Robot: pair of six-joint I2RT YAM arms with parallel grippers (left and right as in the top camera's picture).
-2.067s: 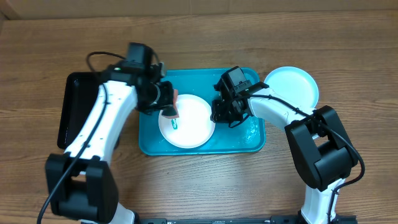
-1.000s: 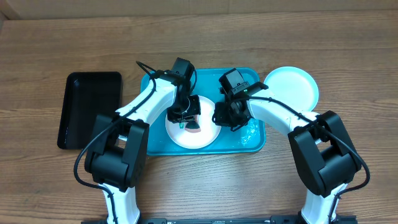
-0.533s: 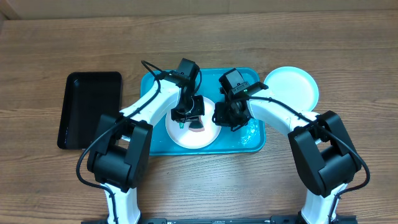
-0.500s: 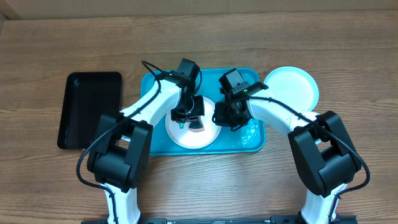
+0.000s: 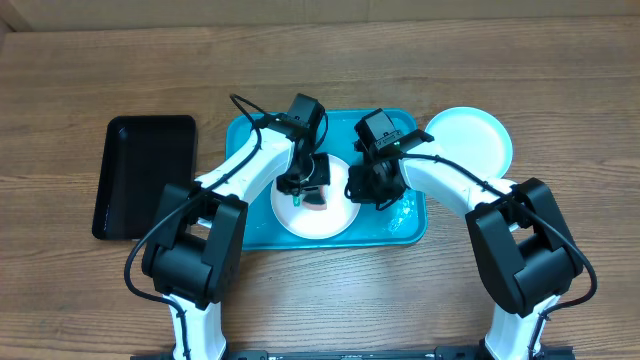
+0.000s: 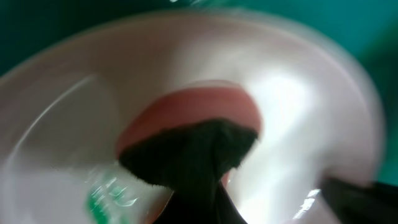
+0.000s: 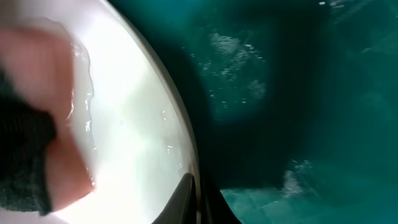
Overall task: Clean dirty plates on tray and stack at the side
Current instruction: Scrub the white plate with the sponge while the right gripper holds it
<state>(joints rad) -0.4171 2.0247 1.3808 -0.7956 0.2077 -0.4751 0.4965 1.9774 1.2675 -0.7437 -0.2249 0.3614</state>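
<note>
A white plate (image 5: pixel 322 216) lies on the turquoise tray (image 5: pixel 245 215). It carries a small green smudge (image 5: pixel 296 200), which also shows in the left wrist view (image 6: pixel 109 194). My left gripper (image 5: pixel 308 188) is shut on a pink sponge with a dark scrub side (image 6: pixel 193 118) and presses it on the plate's middle. My right gripper (image 7: pixel 198 198) is shut on the white plate's right rim (image 7: pixel 180 124), one finger above it and one below. A pale blue plate (image 5: pixel 468 140) lies on the table right of the tray. The yellow-green rimmed plate is not in view.
A black rectangular tray (image 5: pixel 145 175) lies on the wooden table left of the turquoise tray. Water drops and foam sit on the tray floor (image 7: pixel 298 93) right of the white plate. Both arms reach over the tray's middle, close together.
My left arm swung from the tray's left side to over the plate's middle with the sponge, then crept slightly right. The white plate shifted a little right. The right gripper kept hold of the rim.
</note>
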